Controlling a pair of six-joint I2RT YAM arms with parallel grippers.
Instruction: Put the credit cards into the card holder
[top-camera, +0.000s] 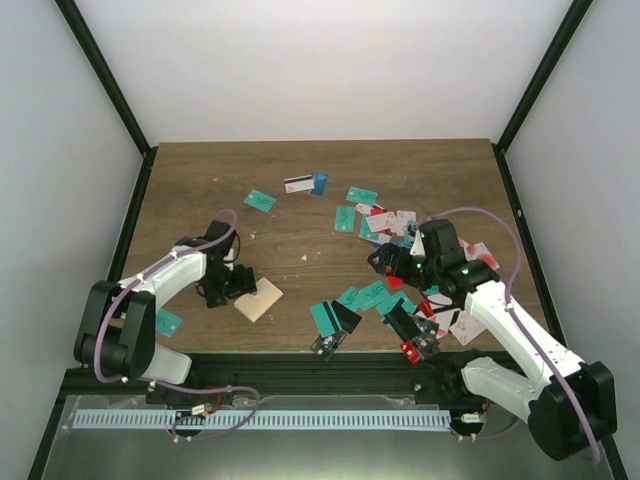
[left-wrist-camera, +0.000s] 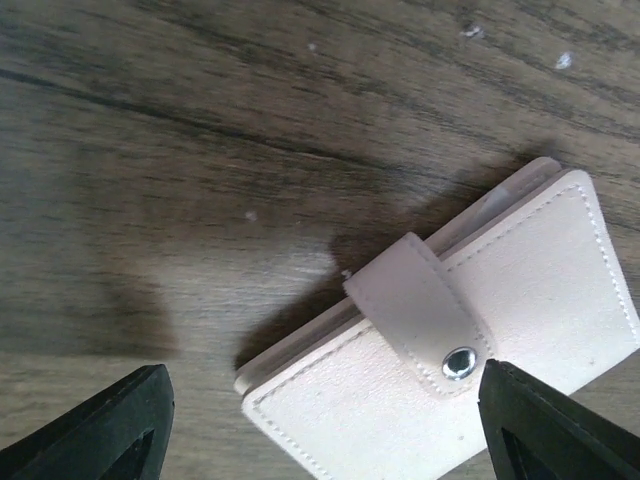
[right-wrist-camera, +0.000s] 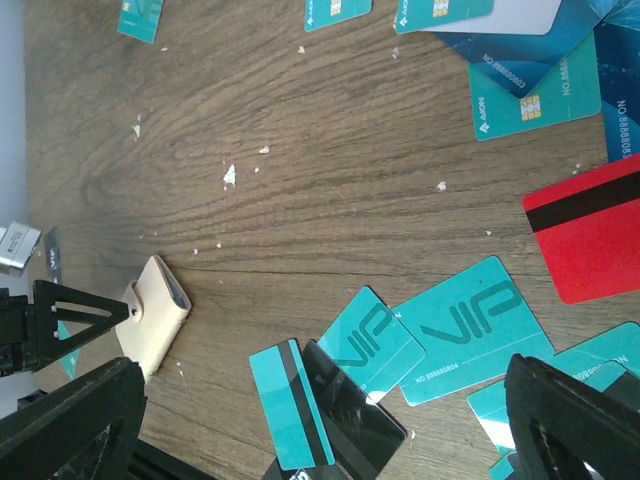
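Observation:
The tan card holder (top-camera: 258, 298) lies shut on the wood, snap tab fastened (left-wrist-camera: 450, 370). My left gripper (top-camera: 230, 284) stands open around it (left-wrist-camera: 320, 400): the right finger (left-wrist-camera: 560, 430) is at its edge, and the left finger (left-wrist-camera: 110, 430) is apart from it. Credit cards (top-camera: 385, 228) lie scattered right of centre. My right gripper (top-camera: 385, 260) hangs open above the teal VIP cards (right-wrist-camera: 470, 330), a black card (right-wrist-camera: 350, 415) and a teal striped card (right-wrist-camera: 285, 400), holding nothing (right-wrist-camera: 322, 400). The card holder also shows at the left of the right wrist view (right-wrist-camera: 152, 315).
More cards lie at the back: a teal one (top-camera: 259, 200) and a white and blue pair (top-camera: 305, 184). A lone teal card (top-camera: 168, 322) lies near the left arm's base. A red card (right-wrist-camera: 590, 230) lies at the right. The black frame rail (top-camera: 300, 365) runs along the near edge.

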